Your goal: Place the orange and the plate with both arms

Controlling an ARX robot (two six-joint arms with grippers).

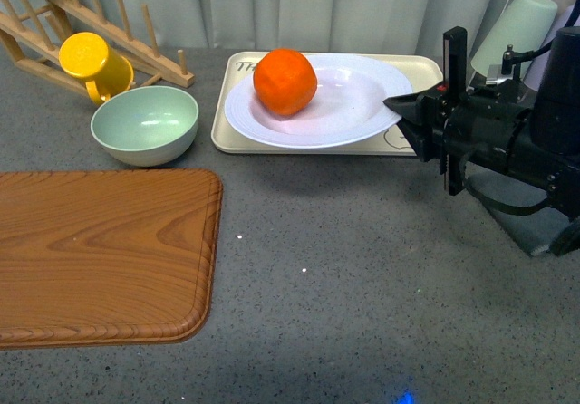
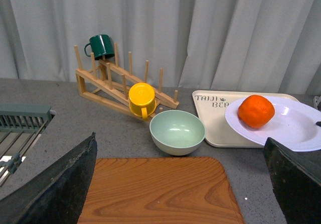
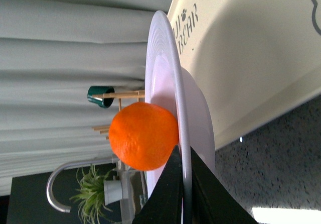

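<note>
The orange rests in the pale lavender plate, which sits over the cream tray at the back of the table. My right gripper is shut on the plate's right rim. In the right wrist view the thin plate rim runs between the dark fingers, with the orange on one side. My left gripper is open above the wooden board, well apart from the orange and plate.
A pale green bowl stands left of the tray. Behind it a yellow mug hangs on a wooden rack. The wooden board covers the front left. A pale green cup is at the back right.
</note>
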